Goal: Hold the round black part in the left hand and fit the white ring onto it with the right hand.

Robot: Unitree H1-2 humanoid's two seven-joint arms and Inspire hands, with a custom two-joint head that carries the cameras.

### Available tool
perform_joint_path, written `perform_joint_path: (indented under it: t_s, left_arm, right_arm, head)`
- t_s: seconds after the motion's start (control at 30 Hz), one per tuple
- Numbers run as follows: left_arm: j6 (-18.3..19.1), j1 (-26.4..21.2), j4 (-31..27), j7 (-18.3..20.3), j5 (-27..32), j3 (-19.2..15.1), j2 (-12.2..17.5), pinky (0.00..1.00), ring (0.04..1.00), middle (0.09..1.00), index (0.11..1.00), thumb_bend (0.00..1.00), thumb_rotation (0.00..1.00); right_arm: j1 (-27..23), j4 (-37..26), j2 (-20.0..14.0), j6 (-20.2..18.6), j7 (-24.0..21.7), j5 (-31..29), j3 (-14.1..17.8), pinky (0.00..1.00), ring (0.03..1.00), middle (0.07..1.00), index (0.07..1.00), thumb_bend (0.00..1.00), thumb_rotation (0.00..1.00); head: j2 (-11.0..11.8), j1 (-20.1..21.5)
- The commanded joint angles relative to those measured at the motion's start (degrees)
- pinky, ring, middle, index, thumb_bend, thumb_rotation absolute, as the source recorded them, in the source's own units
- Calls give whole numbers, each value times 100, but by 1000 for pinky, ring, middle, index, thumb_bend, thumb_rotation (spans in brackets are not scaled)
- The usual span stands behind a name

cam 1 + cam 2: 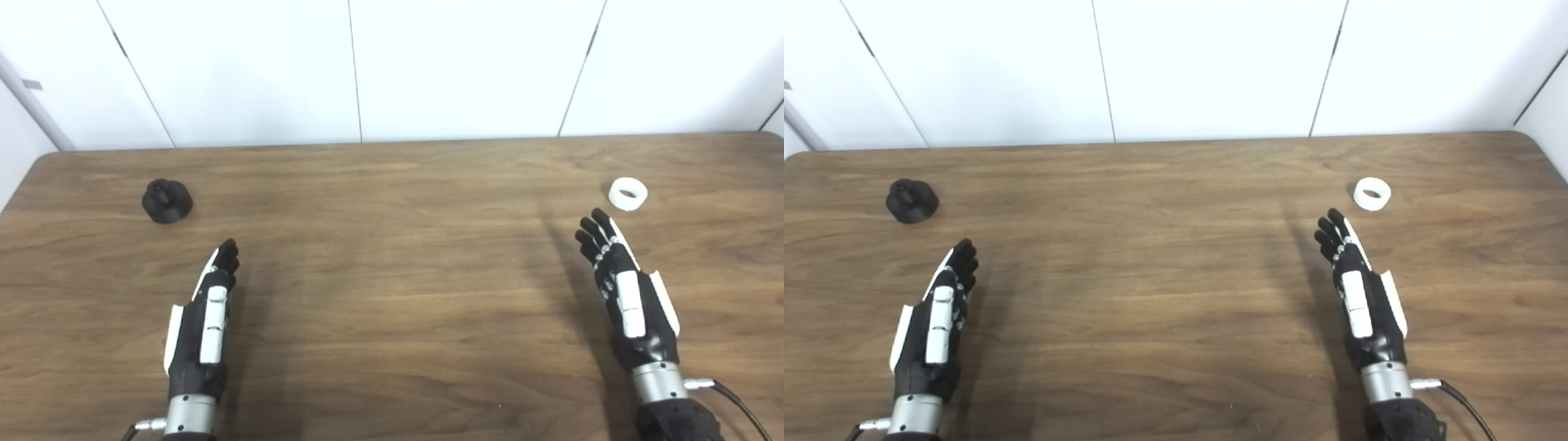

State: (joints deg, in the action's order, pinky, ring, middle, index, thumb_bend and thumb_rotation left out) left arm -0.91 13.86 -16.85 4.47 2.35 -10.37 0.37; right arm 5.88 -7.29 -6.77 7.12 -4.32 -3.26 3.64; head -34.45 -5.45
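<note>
The round black part (pixel 166 200) stands on the wooden table (pixel 392 257) at the far left. The white ring (pixel 628 193) lies flat at the far right. My left hand (pixel 205 315) is open and empty, fingers straight, a short way nearer and right of the black part. My right hand (pixel 628 294) is open and empty, its fingertips just short of the white ring, not touching it. Both also show in the right eye view: the black part (pixel 911 200), the ring (pixel 1372 193), my left hand (pixel 937 318), my right hand (pixel 1360 294).
A white panelled wall (pixel 392 67) runs behind the table's far edge. A cable (pixel 735 398) trails from my right wrist.
</note>
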Motion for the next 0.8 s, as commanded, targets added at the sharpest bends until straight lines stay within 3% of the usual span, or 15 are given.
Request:
perform_joint_path:
  t_s: [0.0, 0.43, 0.77]
  left_arm:
    - [-171, 509, -167, -37, -41, 54, 60, 1000, 974, 961, 949, 493, 940]
    - [-183, 498, -160, -34, -52, 65, 67, 1000, 970, 958, 947, 480, 936]
    - [-266, 507, -53, -152, -298, 232, -42, 1000, 963, 954, 940, 493, 886]
  right_arm:
    - [208, 446, -28, 156, -13, -39, 37, 949, 924, 933, 948, 557, 1000]
    - [203, 425, -49, 117, -4, 9, 23, 963, 923, 934, 950, 547, 1000]
    - [191, 578, -208, 253, -68, 6, 81, 946, 919, 938, 958, 512, 1000]
  head:
    - [-2, -4]
    - [-23, -72]
    - [212, -891]
